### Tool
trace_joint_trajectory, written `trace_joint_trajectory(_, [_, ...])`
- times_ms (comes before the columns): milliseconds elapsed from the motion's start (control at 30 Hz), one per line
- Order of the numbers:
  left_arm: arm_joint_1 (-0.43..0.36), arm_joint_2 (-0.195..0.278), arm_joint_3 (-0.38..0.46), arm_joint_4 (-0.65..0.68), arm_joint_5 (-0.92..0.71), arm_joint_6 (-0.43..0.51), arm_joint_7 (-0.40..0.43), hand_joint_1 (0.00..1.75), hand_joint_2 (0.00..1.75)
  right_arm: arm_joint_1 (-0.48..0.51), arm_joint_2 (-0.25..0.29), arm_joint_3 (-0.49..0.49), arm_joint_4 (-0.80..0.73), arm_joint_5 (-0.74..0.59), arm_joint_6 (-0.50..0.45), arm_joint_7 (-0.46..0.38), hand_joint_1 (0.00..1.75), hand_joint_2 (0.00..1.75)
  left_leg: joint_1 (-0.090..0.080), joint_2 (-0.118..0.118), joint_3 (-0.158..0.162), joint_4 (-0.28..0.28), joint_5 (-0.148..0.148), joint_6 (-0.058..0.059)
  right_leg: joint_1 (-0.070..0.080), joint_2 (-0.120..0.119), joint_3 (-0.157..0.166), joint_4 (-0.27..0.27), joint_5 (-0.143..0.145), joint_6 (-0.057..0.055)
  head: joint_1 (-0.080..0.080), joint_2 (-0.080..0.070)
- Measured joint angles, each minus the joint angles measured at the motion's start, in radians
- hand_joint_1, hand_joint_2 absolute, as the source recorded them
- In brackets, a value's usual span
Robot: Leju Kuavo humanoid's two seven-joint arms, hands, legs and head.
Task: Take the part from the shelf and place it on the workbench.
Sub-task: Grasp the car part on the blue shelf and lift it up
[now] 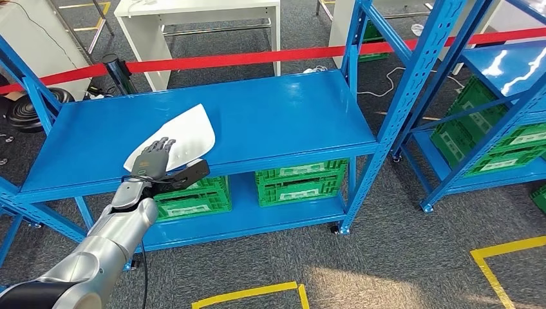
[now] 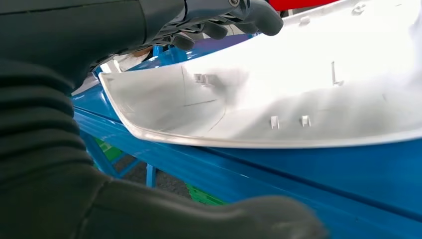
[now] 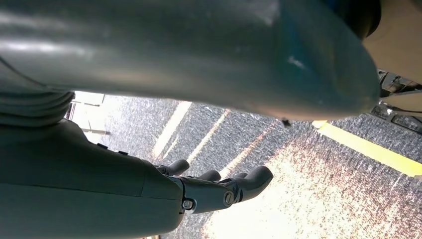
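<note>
the white part [image 1: 179, 138] lay flat on the blue shelf [image 1: 283, 122], near its front edge. my left hand [image 1: 153, 159] hovered open at the part's near end, fingers [image 2: 259, 17] spread over the top and the thumb [image 1: 193, 172] below the shelf lip; the grip wasn't closed yet. my right hand [image 3: 219, 189] hung over the carpet with fingers loosely apart, holding nothing. i judged this the grasping step; next i'd need a firm pinch, then a lift clear of the shelf
</note>
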Motion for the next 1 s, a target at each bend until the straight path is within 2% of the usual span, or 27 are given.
trace_joint_trajectory(67, [-0.001,-0.001,0.003,-0.001,0.001,0.001,0.004,0.00,0.00,0.000,0.000,0.000,0.000,-0.002,0.000,0.000,0.00,0.00,-0.004,0.001,-0.002,-0.006,0.001,0.011,-0.001,0.000,0.003,-0.001,0.010,0.008,0.000,0.000])
trace_joint_trajectory(167, [-0.004,-0.008,0.005,-0.006,-0.002,0.006,0.012,0.00,0.00,0.000,0.000,0.000,0.000,-0.002,-0.002,0.005,0.00,0.00,-0.001,0.003,0.017,-0.035,-0.001,0.039,0.000,-0.006,-0.006,0.025,0.026,0.017,0.002,0.000])
trace_joint_trajectory(233, [-0.008,-0.012,0.008,-0.010,-0.002,0.013,0.014,0.00,0.00,-0.001,0.000,0.000,0.000,-0.002,-0.002,0.008,0.00,0.00,0.000,0.004,0.037,-0.043,-0.003,0.050,0.002,-0.010,-0.056,0.096,-0.003,0.014,0.004,0.000])
trace_joint_trajectory(300, [-0.009,-0.013,0.011,-0.010,-0.002,0.017,0.015,0.00,0.00,0.000,0.000,0.000,0.000,-0.003,-0.004,-0.029,0.00,0.00,-0.001,0.005,0.048,-0.042,-0.010,0.052,0.004,-0.010,-0.132,0.210,-0.042,0.016,0.005,0.000])
trace_joint_trajectory(333, [-0.006,-0.015,0.012,-0.010,-0.002,0.017,0.015,0.00,0.00,0.000,-0.001,0.000,0.000,-0.003,-0.004,-0.065,0.00,0.00,-0.001,0.005,0.055,-0.042,-0.016,0.049,0.004,-0.010,-0.162,0.245,-0.045,0.018,0.005,0.000])
trace_joint_trajectory(367, [-0.003,-0.016,0.013,-0.010,-0.002,0.017,0.015,0.00,0.00,0.001,-0.001,0.000,0.000,-0.002,-0.004,-0.104,0.00,0.00,0.002,0.004,0.064,-0.042,-0.023,0.044,0.003,-0.011,-0.175,0.245,-0.032,0.022,0.005,0.000])
trace_joint_trajectory(400, [0.000,-0.017,0.014,-0.010,-0.002,0.018,0.016,0.00,0.00,0.002,-0.002,0.000,0.000,-0.002,-0.004,-0.136,0.00,0.00,0.005,0.004,0.076,-0.041,-0.033,0.036,0.000,-0.012,-0.169,0.210,-0.006,0.027,0.005,0.000])
trace_joint_trajectory(467, [0.004,-0.018,0.016,-0.009,-0.002,0.019,0.019,0.00,0.00,0.009,-0.002,0.000,0.001,-0.001,-0.004,-0.157,0.00,0.00,0.012,0.002,0.102,-0.039,-0.059,0.016,-0.006,-0.019,-0.130,0.090,0.058,0.039,0.006,0.000])
trace_joint_trajectory(500, [0.005,-0.017,0.017,-0.008,-0.002,0.020,0.020,0.00,0.00,0.012,-0.002,0.000,0.003,-0.001,-0.003,-0.155,0.00,0.00,0.014,0.002,0.111,-0.039,-0.073,0.006,-0.006,-0.024,-0.115,0.048,0.069,0.037,0.006,0.000])
trace_joint_trajectory(533, [0.006,-0.017,0.017,-0.008,-0.003,0.020,0.021,0.00,0.00,0.014,-0.001,0.000,0.004,-0.001,-0.003,-0.148,0.00,0.00,0.014,0.003,0.120,-0.042,-0.087,-0.004,-0.003,-0.027,-0.106,0.030,0.069,0.028,0.006,0.000])
trace_joint_trajectory(600, [0.003,-0.018,0.018,-0.011,-0.003,0.022,0.021,0.00,0.00,0.013,-0.001,0.000,0.006,0.001,-0.002,-0.120,0.00,0.00,0.015,0.004,0.136,-0.038,-0.092,-0.020,0.004,-0.028,-0.097,0.037,0.033,-0.003,0.004,0.000])
trace_joint_trajectory(633, [0.000,-0.019,0.018,-0.015,-0.003,0.022,0.021,0.00,0.00,0.012,-0.002,0.000,0.006,0.001,-0.003,-0.096,0.00,0.00,0.016,0.004,0.130,-0.013,-0.078,-0.026,0.006,-0.026,-0.086,0.041,0.021,-0.014,0.003,0.000])
trace_joint_trajectory(667, [-0.004,-0.021,0.018,-0.017,-0.003,0.023,0.020,0.00,0.00,0.011,-0.003,0.000,0.006,0.002,-0.002,-0.068,0.00,0.00,0.018,0.004,0.107,0.040,-0.051,-0.031,0.006,-0.025,-0.071,0.041,0.010,-0.023,0.002,0.000])
trace_joint_trajectory(733, [-0.008,-0.023,0.018,-0.019,-0.009,0.022,0.016,0.00,0.00,0.009,-0.004,0.000,0.006,0.003,-0.002,-0.018,0.00,0.00,0.017,0.006,0.015,0.182,-0.013,-0.032,0.007,-0.024,-0.032,0.030,-0.005,-0.035,-0.001,0.000])
trace_joint_trajectory(767, [-0.008,-0.023,0.018,-0.018,-0.012,0.022,0.013,0.00,0.00,0.008,-0.004,0.000,0.006,0.004,-0.001,-0.003,0.00,0.00,0.015,0.007,-0.023,0.234,-0.010,-0.031,0.007,-0.025,-0.017,0.024,-0.010,-0.037,-0.002,0.000])
trace_joint_trajectory(800, [-0.007,-0.023,0.018,-0.017,-0.014,0.022,0.012,0.00,0.00,0.007,-0.004,0.000,0.006,0.004,-0.001,0.004,0.00,0.00,0.013,0.007,-0.048,0.262,-0.016,-0.030,0.007,-0.024,-0.008,0.020,-0.014,-0.039,-0.003,0.000])
trace_joint_trajectory(1000, [-0.005,-0.023,0.018,-0.016,-0.016,0.021,0.011,0.00,0.00,0.007,-0.004,0.000,0.006,0.004,-0.001,0.006,0.00,0.00,0.012,0.007,-0.069,0.280,-0.032,-0.028,0.008,-0.022,0.003,0.015,-0.018,-0.040,-0.005,0.000])
